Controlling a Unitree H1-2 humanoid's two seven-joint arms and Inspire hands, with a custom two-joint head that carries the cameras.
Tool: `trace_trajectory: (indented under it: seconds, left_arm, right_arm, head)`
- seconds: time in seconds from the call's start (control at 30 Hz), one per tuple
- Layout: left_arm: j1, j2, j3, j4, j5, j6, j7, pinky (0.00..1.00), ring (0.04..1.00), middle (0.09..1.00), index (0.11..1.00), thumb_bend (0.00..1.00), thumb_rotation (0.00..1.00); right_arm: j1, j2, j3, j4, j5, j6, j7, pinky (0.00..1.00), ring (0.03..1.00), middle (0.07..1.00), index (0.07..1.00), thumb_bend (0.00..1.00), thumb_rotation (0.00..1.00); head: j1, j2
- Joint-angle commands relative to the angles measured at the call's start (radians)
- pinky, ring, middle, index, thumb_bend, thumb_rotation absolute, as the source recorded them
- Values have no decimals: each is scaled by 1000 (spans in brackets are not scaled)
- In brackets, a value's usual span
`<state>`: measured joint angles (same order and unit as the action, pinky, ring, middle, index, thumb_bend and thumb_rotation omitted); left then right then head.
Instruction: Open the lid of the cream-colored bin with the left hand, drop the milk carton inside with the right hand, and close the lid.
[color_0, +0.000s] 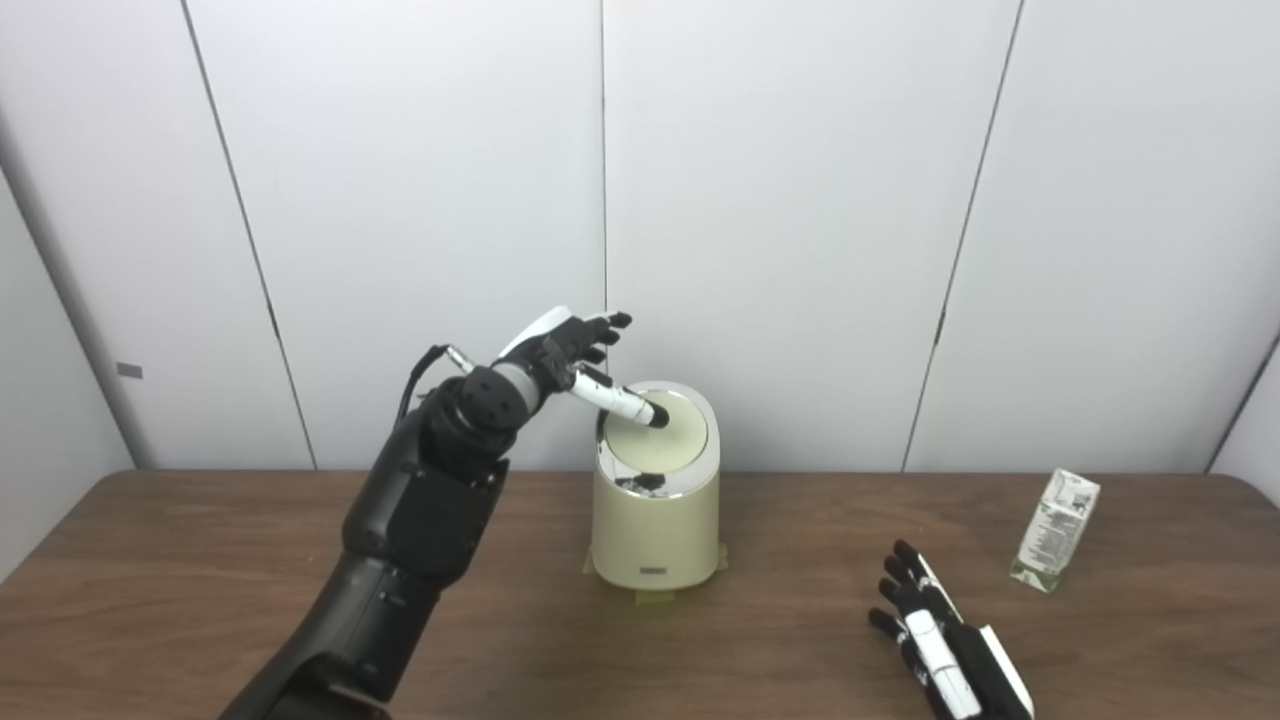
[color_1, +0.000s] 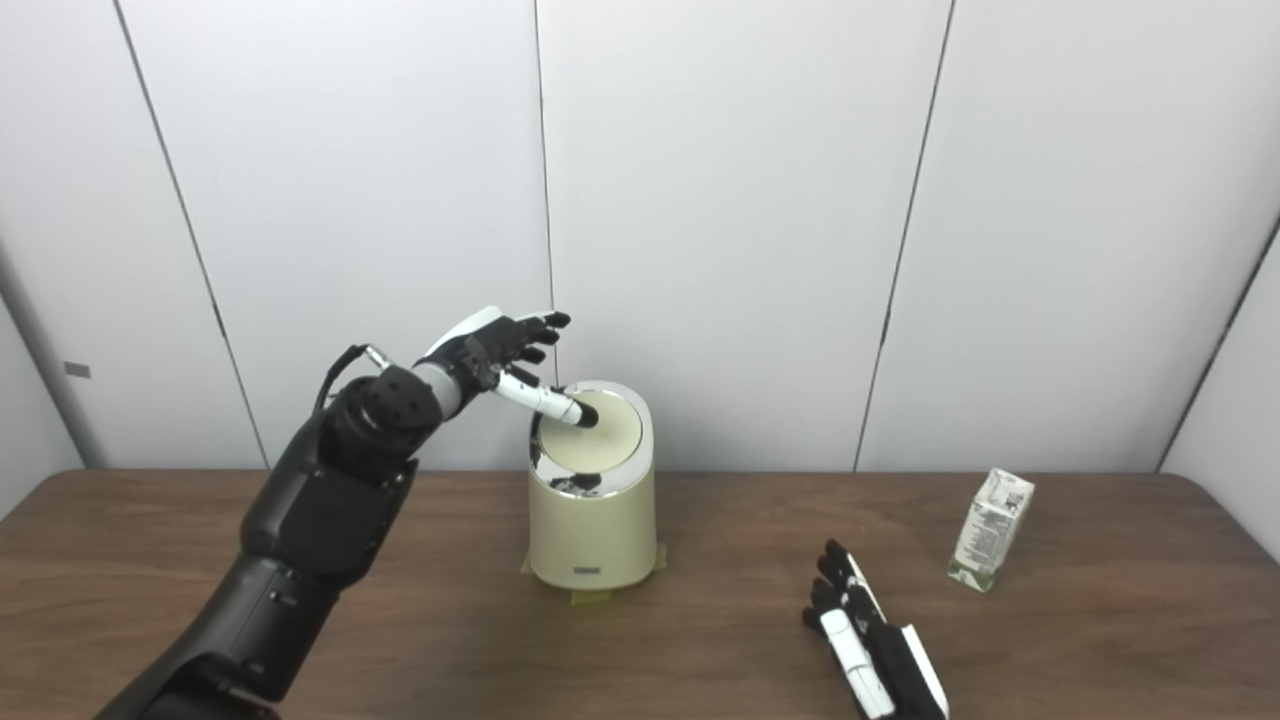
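Note:
The cream-colored bin (color_0: 655, 530) stands at the middle of the table, its round lid (color_0: 662, 440) down inside a shiny rim. My left hand (color_0: 570, 355) hovers at the bin's upper left, open, with its thumb stretched over the lid and the thumb tip at or just above the lid surface. The milk carton (color_0: 1055, 530) stands upright and slightly tilted at the far right of the table. My right hand (color_0: 940, 640) hovers open above the table in front, left of the carton and apart from it.
The brown wooden table (color_0: 200, 560) runs the full width. Yellow tape (color_0: 655, 598) marks the bin's base. White wall panels close off the back, right behind the bin.

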<state>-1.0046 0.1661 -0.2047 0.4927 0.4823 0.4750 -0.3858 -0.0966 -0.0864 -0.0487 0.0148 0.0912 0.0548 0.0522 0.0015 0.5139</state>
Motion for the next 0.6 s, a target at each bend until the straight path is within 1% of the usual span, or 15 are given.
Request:
trace_trajectory:
  seconds: [0.0, 0.03, 0.1, 0.2, 0.27, 0.37, 0.47, 0.57]
  left_arm:
    - [-86, -7, -29, 7, 28, -11, 47, 897, 956, 968, 966, 884, 101]
    - [-92, -9, -45, 17, 33, -18, 61, 886, 953, 967, 962, 885, 92]
    - [-100, -11, -81, 37, 56, -46, 96, 822, 926, 948, 941, 903, 86]
    - [-105, -13, -129, 56, 84, -70, 127, 790, 913, 938, 927, 899, 100]
    - [-107, -11, -156, 62, 97, -81, 133, 801, 925, 947, 926, 889, 98]
    - [-107, -7, -179, 66, 103, -92, 135, 812, 931, 951, 919, 881, 85]
    - [-107, 0, -200, 65, 110, -97, 127, 771, 912, 958, 919, 884, 65]
    - [-106, 8, -219, 58, 119, -94, 120, 767, 910, 948, 916, 897, 48]
  right_arm:
    - [-22, 6, 9, -31, 0, 4, 7, 899, 958, 969, 968, 572, 797]
    - [-22, 6, 10, -34, 0, 6, 7, 897, 957, 968, 969, 576, 800]
    - [-21, 7, 12, -40, 3, 12, 9, 896, 957, 968, 971, 567, 803]
    - [-17, 8, 17, -53, 0, 21, 10, 893, 957, 966, 971, 562, 805]
    - [-16, 8, 20, -59, 0, 24, 10, 872, 955, 965, 971, 577, 804]
    - [-15, 9, 23, -66, -2, 30, 8, 867, 952, 965, 969, 593, 802]
    - [-14, 8, 25, -73, -4, 36, 6, 863, 953, 965, 973, 571, 807]
    - [-12, 7, 24, -80, -3, 43, 6, 860, 950, 963, 970, 565, 810]
  head:
    - [1, 6]
    - [1, 8]
    - [0, 13]
    - [2, 20]
    - [2, 24]
    - [3, 28]
    - [5, 37]
    - [8, 42]
